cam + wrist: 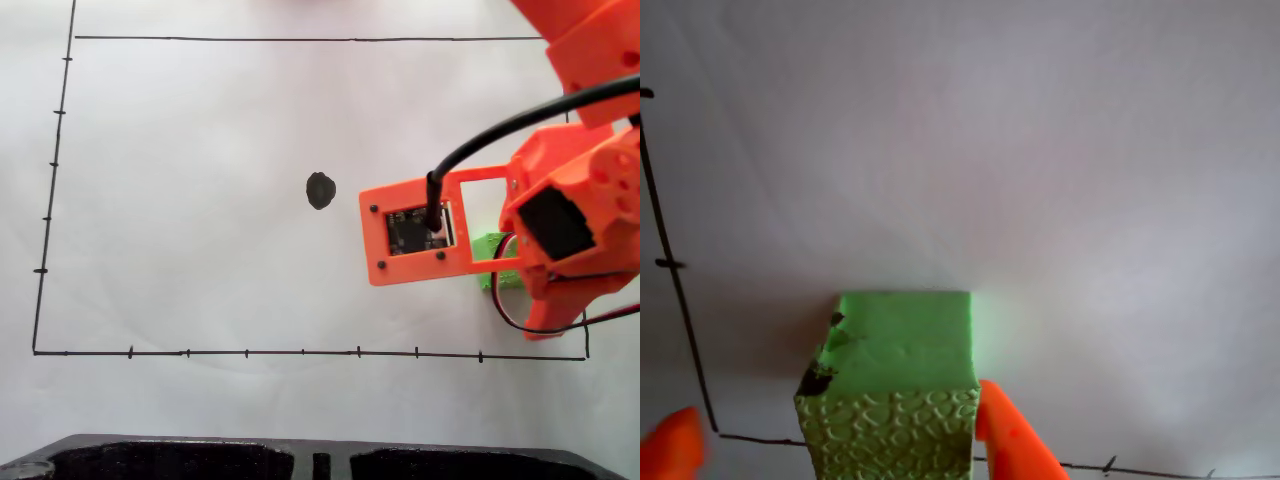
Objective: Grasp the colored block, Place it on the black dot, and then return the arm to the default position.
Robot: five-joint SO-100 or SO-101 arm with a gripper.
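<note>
In the fixed view the orange arm (560,215) reaches in from the right over the white paper (200,200), covering most of the green block (492,250), which sits well right of the black dot (320,190). In the wrist view the gripper (840,445) straddles the block (902,375): one finger (1015,440) touches it, the other (670,450) stands apart

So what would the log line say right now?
arm: over block | green block: between fingers, grip unclear | black dot: bare

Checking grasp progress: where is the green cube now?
In the fixed view, the green cube sits right of the black dot, under the orange arm, near the border's lower-right corner.
</note>
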